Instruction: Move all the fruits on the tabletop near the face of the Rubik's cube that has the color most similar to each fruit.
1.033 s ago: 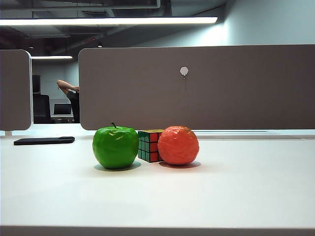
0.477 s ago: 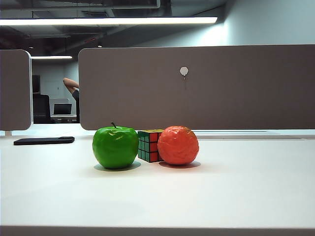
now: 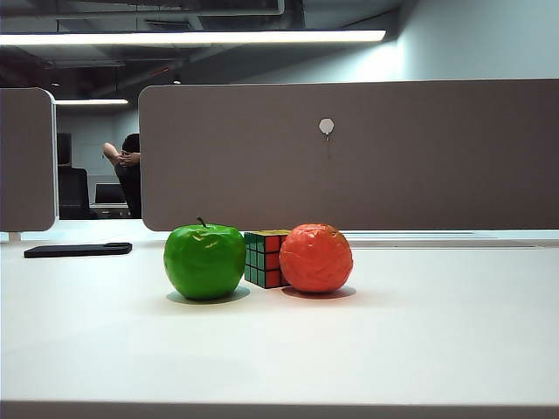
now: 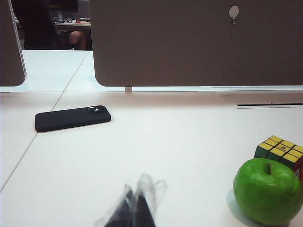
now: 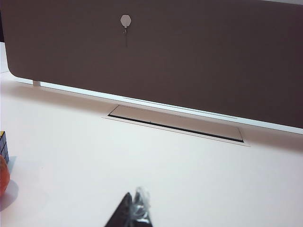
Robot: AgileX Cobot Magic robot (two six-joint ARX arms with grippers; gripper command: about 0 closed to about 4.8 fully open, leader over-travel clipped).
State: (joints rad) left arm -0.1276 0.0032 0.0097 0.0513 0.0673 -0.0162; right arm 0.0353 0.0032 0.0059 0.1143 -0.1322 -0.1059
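Observation:
A glossy green apple [image 3: 205, 261] sits on the white tabletop [image 3: 419, 340], touching the green face of the small Rubik's cube [image 3: 265, 258]. The wrinkled orange-red fruit [image 3: 316, 258] rests against the cube's orange-red face on the other side. Neither arm shows in the exterior view. In the left wrist view my left gripper [image 4: 137, 204] is shut and empty, hovering well short of the apple [image 4: 268, 191] and the cube [image 4: 280, 152]. In the right wrist view my right gripper [image 5: 133, 208] is shut and empty; only slivers of the cube [image 5: 4, 146] and the orange-red fruit [image 5: 3, 175] show at the frame's edge.
A black phone [image 3: 78, 250] [image 4: 72, 117] lies flat at the far left of the table. Grey partition panels [image 3: 349, 153] stand along the back edge, with a cable slot [image 5: 175, 124] in the tabletop before them. A person sits in the background beyond the panels.
The fruits, the cube and the phone have not moved. Only the person behind the partition has shifted position.

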